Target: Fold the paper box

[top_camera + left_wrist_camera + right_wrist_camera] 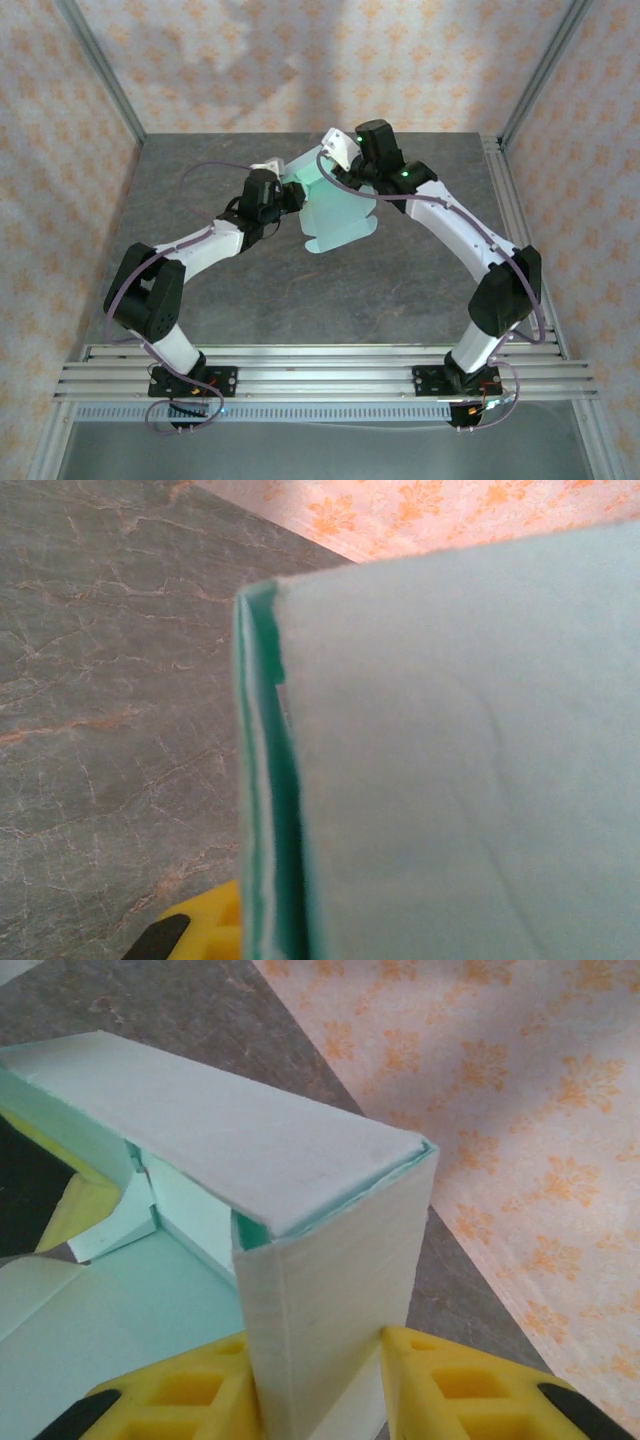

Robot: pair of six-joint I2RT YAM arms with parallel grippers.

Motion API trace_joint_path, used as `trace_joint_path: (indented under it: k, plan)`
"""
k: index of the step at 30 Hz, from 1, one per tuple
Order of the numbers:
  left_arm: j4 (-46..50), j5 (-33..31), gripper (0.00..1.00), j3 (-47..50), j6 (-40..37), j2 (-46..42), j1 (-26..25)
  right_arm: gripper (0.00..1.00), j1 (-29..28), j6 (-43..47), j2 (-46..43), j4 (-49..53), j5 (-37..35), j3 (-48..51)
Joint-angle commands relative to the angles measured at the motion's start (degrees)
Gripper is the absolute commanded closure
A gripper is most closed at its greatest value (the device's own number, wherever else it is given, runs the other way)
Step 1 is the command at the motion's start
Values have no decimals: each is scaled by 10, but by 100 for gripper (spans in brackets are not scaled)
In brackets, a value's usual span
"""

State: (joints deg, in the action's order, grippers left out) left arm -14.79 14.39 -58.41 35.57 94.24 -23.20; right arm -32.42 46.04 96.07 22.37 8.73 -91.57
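Where box is: pale mint-blue thin-card paper box (pixel 335 212), part-folded, betw. the two grippers, touching both; can't tell if its lowest flap touches the table.
Left side: left gripper (pixel 288 196) clenched on box edge nearest it. In left wrist view the card (pixel 450 780) runs straight out ahead of it, w/ one yellow plastic finger (pixel 200 925) just beside card's lower corner.
Right side: right gripper (pixel 345 178) part-open around box wall from far side. In right wrist view (pixel 320 1385) its yellow fingers (pixel 180 1395) are on either side of one upright wall.
Box shape, right wrist: flat panel (pixel 250 1150) meets that wall at a corner just ahead of fingertips; greener inside faces and loose flaps spread below-left of that corner.
Box edge, left wrist: doubled card layers w/ a dark green slit betw. them, to left of the big pale face.
Under grippers: grey marbled tabletop (pixel 250 290), also seen left of card (pixel 100 680).
Beyond grippers: peach floral-print wall (pixel 540 1110), past the box corner.
Arms: both bent inward from their bases, wrists near each other.
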Motion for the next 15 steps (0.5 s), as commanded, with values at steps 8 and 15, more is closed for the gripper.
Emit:
trace_joint_path:
  k: [8, 15]
  plan:
    - [-25, 16, 100, 1, -9, -17, -6, 81, -42, -27, 18, -97, -84, 32]
    - [-26, 24, 100, -6, -8, -10, -6, 85, -69, -37, 31, -131, -144, 52]
